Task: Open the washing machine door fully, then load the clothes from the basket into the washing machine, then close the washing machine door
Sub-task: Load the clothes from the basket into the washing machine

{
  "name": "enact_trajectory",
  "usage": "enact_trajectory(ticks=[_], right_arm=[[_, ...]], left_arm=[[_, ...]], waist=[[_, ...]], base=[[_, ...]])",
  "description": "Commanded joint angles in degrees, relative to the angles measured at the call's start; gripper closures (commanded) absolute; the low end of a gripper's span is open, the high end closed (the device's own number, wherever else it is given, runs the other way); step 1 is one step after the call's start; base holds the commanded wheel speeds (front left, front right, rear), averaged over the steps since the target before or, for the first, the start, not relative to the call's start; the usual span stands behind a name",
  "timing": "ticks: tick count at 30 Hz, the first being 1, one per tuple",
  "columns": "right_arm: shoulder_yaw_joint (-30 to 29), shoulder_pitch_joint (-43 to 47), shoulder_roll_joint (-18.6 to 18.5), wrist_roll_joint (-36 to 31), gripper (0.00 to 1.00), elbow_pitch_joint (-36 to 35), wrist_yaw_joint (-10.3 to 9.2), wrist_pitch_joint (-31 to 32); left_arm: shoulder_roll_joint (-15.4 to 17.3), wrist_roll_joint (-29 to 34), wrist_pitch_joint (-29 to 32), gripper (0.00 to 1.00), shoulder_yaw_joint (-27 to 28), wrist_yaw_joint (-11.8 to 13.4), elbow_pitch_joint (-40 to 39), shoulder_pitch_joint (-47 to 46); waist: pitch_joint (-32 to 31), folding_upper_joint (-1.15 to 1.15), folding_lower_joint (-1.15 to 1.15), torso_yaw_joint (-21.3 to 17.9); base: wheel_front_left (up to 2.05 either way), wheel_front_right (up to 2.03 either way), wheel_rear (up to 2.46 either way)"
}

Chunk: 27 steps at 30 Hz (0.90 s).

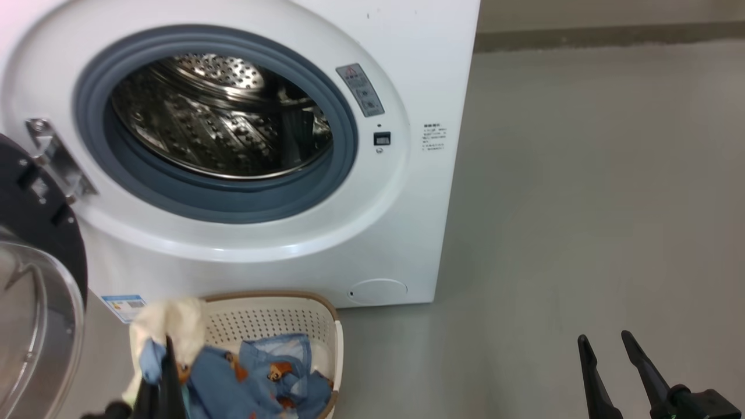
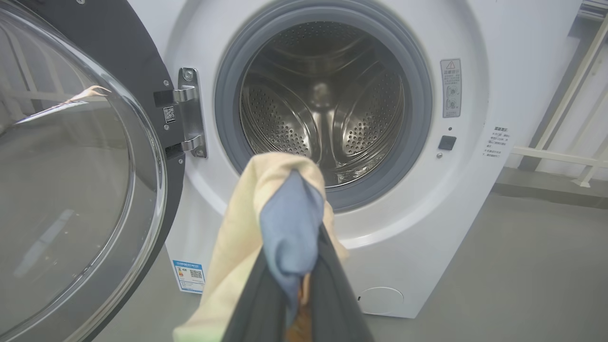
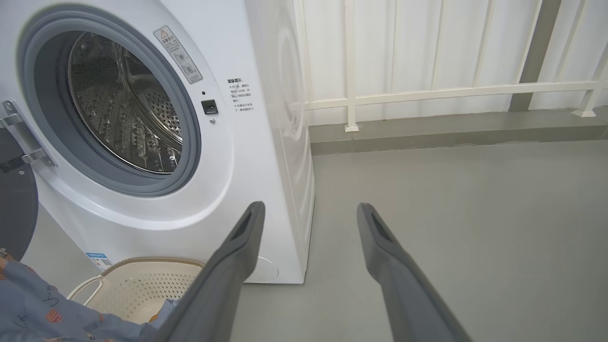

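Grey concrete floor fronts a big white boxy front-loading washing machine, its round black-rimmed glass door swung open. Beside it, a cream perforated plastic basket holds bear-printed blue and plain cream clothes. The left jaws clamp a fold of them; the right jaws gape wide.

One washing machine is counted, with one door at 8 o'clock. One basket is seen at 6 o'clock. The clothes are several: blue bear-print pieces, one cream piece. Two grippers are counted: left gripper, right gripper.
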Motion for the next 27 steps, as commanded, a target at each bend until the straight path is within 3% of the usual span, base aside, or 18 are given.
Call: enact_trajectory(ticks=[1,16,27], right_arm=[[1.68,-2.33,-0.47,-0.05,0.0,-1.5,0.09,-0.28],[2.67,-10.39,-0.37,2.95,0.0,-1.83,0.09,-0.28],[5.6,-14.7,-0.36,4.25,0.0,-1.43,0.09,-0.28]], left_arm=[[0.54,0.65,-0.6,1.0,2.09,-0.24,-0.6,-4.87],[3.86,2.31,-0.6,1.0,4.42,-2.25,10.75,-30.69],[10.11,4.62,-0.6,1.0,6.45,-2.56,26.77,-50.68]], waist=[[2.15,0.0,0.0,-1.3],[17.8,0.0,0.0,-8.29],[25.29,0.0,0.0,-12.84]], base=[[0.0,0.0,0.0],[0.0,0.0,0.0],[0.0,0.0,0.0]])
